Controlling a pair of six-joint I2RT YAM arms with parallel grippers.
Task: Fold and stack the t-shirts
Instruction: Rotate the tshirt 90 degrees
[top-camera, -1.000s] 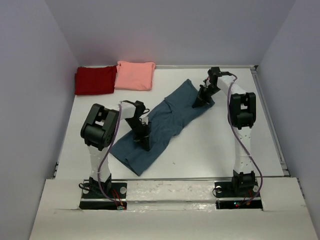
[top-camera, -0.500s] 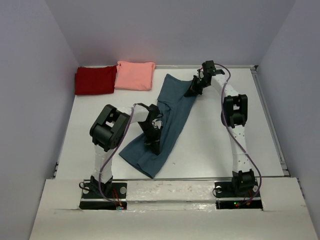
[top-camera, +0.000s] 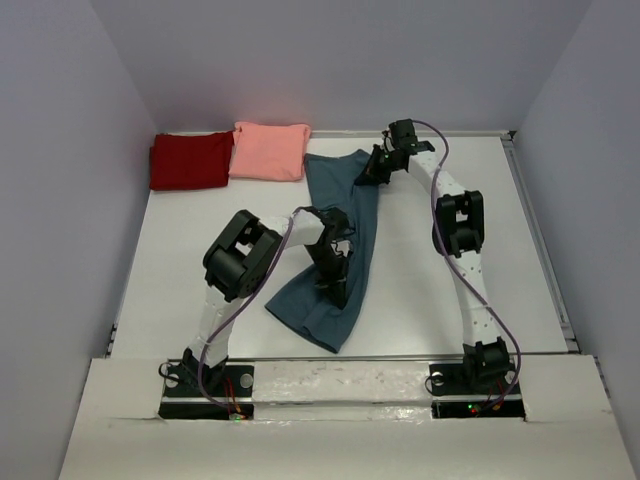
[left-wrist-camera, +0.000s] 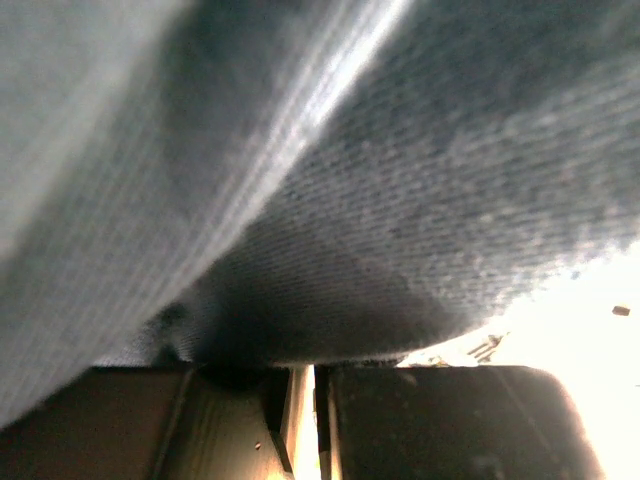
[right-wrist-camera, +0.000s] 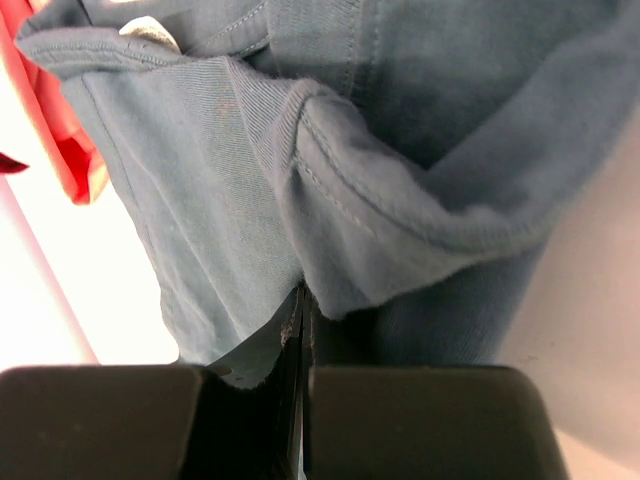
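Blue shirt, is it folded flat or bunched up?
Bunched, not folded flat: the blue shirt lies as a long rumpled strip, pinched by the left tool and the right tool.

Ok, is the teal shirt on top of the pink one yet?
No, the teal shirt lies stretched along the table to the right of the pink shirt, not on it.

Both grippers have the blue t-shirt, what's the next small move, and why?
Probably lower both ends of the teal t-shirt together, laying it flat on the table. The left gripper and right gripper each pinch it, stretched between them, and its far edge sits close beside the pink t-shirt, so avoid drifting left.
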